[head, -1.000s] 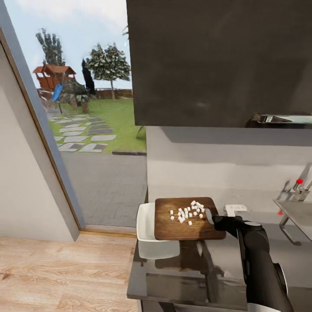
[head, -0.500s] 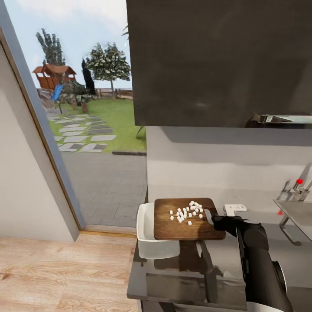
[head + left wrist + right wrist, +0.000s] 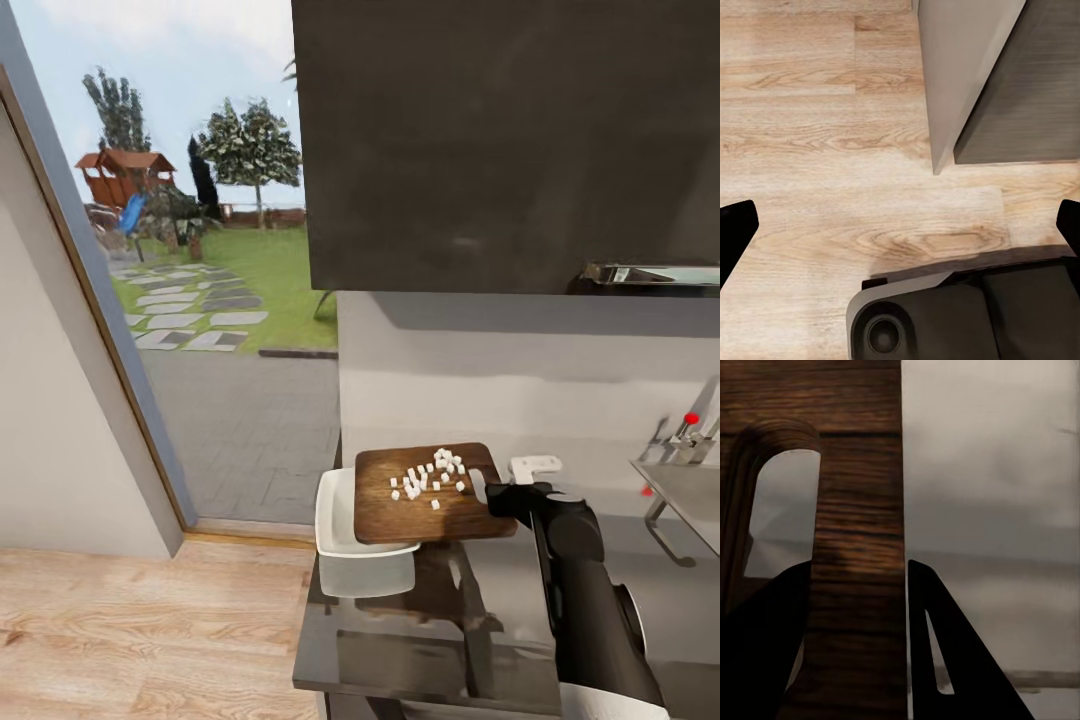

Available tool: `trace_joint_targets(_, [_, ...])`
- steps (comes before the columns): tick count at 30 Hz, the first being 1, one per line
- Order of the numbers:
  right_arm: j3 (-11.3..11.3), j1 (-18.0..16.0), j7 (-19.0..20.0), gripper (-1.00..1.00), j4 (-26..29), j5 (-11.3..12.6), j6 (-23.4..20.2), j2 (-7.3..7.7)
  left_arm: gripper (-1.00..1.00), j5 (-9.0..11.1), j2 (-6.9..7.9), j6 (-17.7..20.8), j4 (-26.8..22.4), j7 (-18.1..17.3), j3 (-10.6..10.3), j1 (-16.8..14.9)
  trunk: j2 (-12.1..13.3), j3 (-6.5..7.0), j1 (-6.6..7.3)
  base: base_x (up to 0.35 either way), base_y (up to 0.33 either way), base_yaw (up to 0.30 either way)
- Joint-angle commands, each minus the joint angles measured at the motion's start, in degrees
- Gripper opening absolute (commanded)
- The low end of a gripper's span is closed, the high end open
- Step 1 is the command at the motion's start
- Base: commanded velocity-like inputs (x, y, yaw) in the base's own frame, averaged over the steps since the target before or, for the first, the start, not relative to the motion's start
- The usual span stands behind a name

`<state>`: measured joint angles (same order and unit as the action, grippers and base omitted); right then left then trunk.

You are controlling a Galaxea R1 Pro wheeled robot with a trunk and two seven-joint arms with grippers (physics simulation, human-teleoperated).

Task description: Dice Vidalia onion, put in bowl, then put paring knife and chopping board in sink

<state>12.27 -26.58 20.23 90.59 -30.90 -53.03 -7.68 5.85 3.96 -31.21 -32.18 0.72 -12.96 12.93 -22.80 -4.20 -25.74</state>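
My right gripper [image 3: 488,490] is shut on the slot-handle end of the dark-brown chopping board [image 3: 425,510] and holds it above the countertop [image 3: 400,650]. Several white dice of Vidalia onion [image 3: 428,474] lie on the board's far half. The board's left end hangs over the white bowl [image 3: 338,535] at the counter's left end. In the right wrist view, the board [image 3: 859,510] is clamped in the right gripper [image 3: 859,645] beside its slot. My left gripper [image 3: 902,225] is open over the wood floor. The paring knife is out of view.
The sink [image 3: 690,495] with its faucet [image 3: 685,440] and red knob [image 3: 690,417] lies at the right edge. A dark upper cabinet [image 3: 500,140] hangs above the counter. A glass door [image 3: 180,300] to the garden stands left. My base [image 3: 960,315] is below the left gripper.
The right gripper has raised the chopping board slightly and drawn it a little left, over the bowl. The onion dice have shifted a bit toward the bowl end.
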Motion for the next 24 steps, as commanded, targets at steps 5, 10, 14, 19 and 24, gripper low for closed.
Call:
trace_joint_targets(5, [-0.5,-0.2,0.5,-1.0,0.1,-0.6,-0.1,-0.06,1.0,0.6,0.08,-0.1,-0.1,0.1,-0.4,0.0,-0.1,-0.12,-0.04,0.0,0.0,0.0])
trace_joint_targets(10, [-4.4,-0.3,-2.9,-1.0,0.4,-0.8,-0.1,-0.07,1.0,0.6,0.08,-0.1,-0.1,0.1,-0.4,0.0,-0.1,-0.12,-0.04,0.0,0.0,0.0])
trace_joint_targets(14, [-4.7,-0.4,-4.0,-1.0,0.5,-0.8,-0.1,-0.14,1.0,0.6,0.08,-0.1,-0.1,0.1,-0.4,0.0,-0.1,-0.12,-0.04,0.0,0.0,0.0])
trace_joint_targets(19, [-4.7,-0.7,-4.1,-1.0,0.5,-0.8,-0.2,-0.14,1.0,0.6,0.08,-0.1,-0.1,0.1,-0.4,0.0,-0.1,-0.12,-0.04,0.0,0.0,0.0])
trace_joint_targets(24, [-5.4,-1.5,-4.1,-1.0,0.5,-0.8,-0.2,-0.14,1.0,0.7,0.08,0.0,-0.1,0.1,-0.4,0.0,-0.1,-0.12,-0.04,0.0,0.0,0.0])
